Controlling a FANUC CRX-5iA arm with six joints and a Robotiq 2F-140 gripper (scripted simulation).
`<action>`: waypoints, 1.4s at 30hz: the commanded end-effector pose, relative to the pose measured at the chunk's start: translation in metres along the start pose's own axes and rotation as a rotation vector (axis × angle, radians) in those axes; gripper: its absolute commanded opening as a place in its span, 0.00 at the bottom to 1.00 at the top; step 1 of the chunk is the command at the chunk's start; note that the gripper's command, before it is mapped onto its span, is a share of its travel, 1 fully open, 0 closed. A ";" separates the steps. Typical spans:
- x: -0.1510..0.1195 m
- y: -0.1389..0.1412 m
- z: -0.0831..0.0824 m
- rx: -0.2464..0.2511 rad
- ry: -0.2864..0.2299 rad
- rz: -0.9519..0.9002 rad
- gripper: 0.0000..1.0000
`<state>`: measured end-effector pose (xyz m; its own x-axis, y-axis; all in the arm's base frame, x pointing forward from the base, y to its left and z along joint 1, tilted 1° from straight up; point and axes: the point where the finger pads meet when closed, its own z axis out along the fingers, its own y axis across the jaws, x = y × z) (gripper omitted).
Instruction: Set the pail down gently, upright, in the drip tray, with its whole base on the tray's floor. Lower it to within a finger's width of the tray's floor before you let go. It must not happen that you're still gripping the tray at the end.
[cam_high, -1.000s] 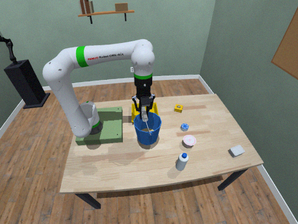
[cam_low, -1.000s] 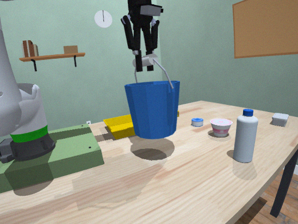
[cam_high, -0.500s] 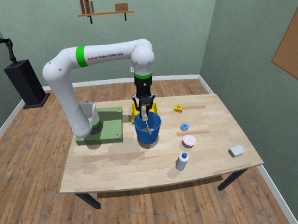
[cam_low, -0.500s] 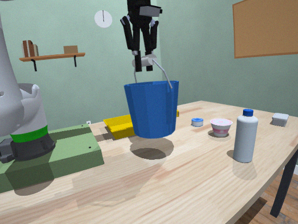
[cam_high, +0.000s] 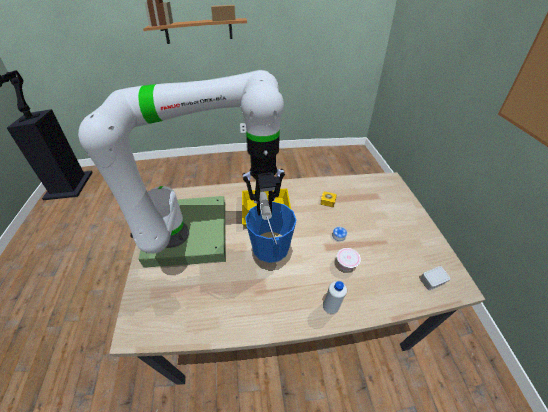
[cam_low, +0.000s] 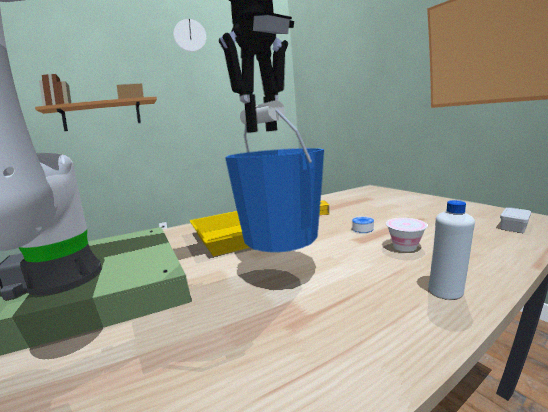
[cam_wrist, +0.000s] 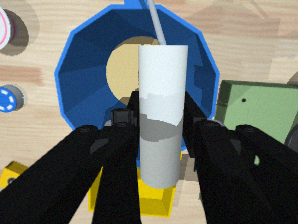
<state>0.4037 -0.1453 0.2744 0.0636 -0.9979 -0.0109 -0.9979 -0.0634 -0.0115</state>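
The blue pail (cam_low: 274, 199) hangs upright in the air by its wire handle, its base clear above the table. My gripper (cam_low: 259, 121) is shut on the white grip of the pail's handle (cam_wrist: 160, 112). The yellow drip tray (cam_low: 220, 231) lies on the table just behind the pail, partly hidden by it. In the top view the pail (cam_high: 270, 232) hangs in front of the tray (cam_high: 265, 199), under the gripper (cam_high: 265, 206). In the wrist view the pail (cam_wrist: 136, 87) is below the fingers and a part of the tray (cam_wrist: 150, 199) shows at the bottom.
The green robot base block (cam_high: 192, 231) is left of the pail. To the right stand a small blue-lidded pot (cam_low: 363, 224), a pink cup (cam_low: 406, 233), a white bottle (cam_low: 451, 250), a grey box (cam_low: 515, 219) and a small yellow block (cam_high: 328, 199).
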 end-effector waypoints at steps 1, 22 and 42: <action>-0.004 -0.001 -0.001 0.002 0.001 0.000 0.10; -0.042 -0.005 -0.001 0.002 0.001 0.000 0.10; -0.091 -0.010 -0.001 0.002 0.001 0.000 0.10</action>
<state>0.4071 -0.0641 0.2753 0.0637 -0.9979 -0.0112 -0.9979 -0.0636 -0.0114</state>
